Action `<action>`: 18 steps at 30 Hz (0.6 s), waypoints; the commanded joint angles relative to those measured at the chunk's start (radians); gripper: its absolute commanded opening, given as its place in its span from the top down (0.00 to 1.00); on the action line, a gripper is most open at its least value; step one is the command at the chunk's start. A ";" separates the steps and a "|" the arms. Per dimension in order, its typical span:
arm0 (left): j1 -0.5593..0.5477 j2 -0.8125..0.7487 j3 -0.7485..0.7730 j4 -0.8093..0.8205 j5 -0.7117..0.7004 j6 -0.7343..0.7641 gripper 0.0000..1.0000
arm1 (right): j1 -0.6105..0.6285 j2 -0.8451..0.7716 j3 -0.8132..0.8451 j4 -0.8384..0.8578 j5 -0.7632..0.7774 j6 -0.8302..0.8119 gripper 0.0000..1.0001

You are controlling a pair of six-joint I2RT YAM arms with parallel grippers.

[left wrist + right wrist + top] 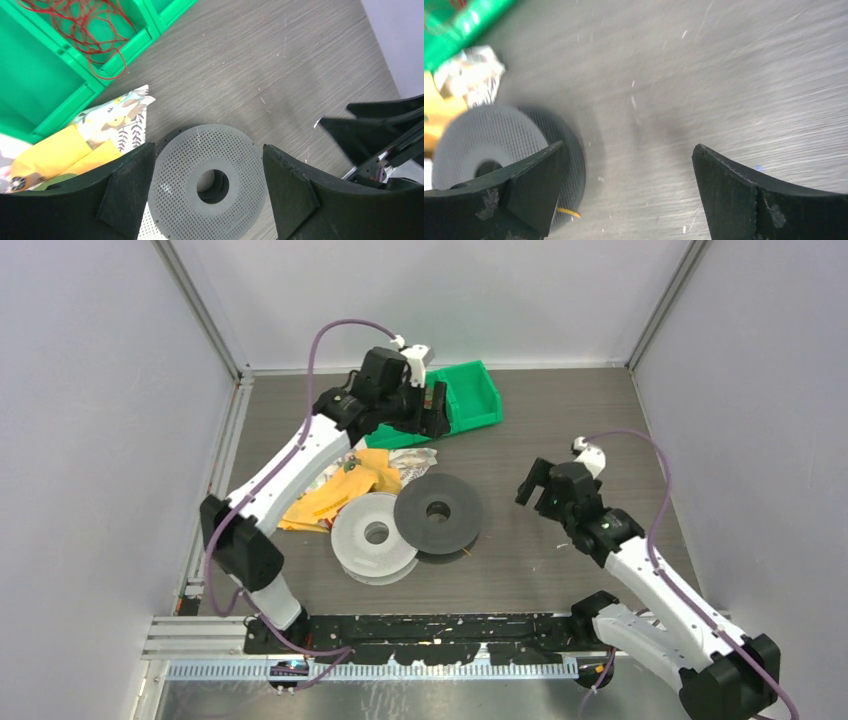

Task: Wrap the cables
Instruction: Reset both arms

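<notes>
While my left tool (207,150) and right tool (626,150) are hanging wide open and empty, the red cable (95,30) is lying tangled in the green bin (45,90). I am judging this a withdrawing step, and the next move is calling for both tools to draw away.

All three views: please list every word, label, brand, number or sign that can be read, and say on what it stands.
No text can be read in any view.
Patterned packet: only drawn patterns, no letters.
Green bin and grey spool: no label shows.
Yellow packets: any print is too small to tell.
</notes>
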 commanded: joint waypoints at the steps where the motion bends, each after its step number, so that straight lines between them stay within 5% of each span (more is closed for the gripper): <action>1: -0.001 -0.167 0.022 -0.061 -0.092 0.039 0.19 | -0.001 0.008 0.243 -0.247 0.353 -0.024 0.00; 9: 0.000 -0.420 -0.114 -0.185 -0.314 0.037 0.18 | -0.001 0.205 0.607 -0.456 0.688 -0.112 0.00; 18: 0.000 -0.737 -0.493 -0.109 -0.532 -0.050 0.10 | -0.001 0.271 0.569 -0.478 0.730 -0.068 0.00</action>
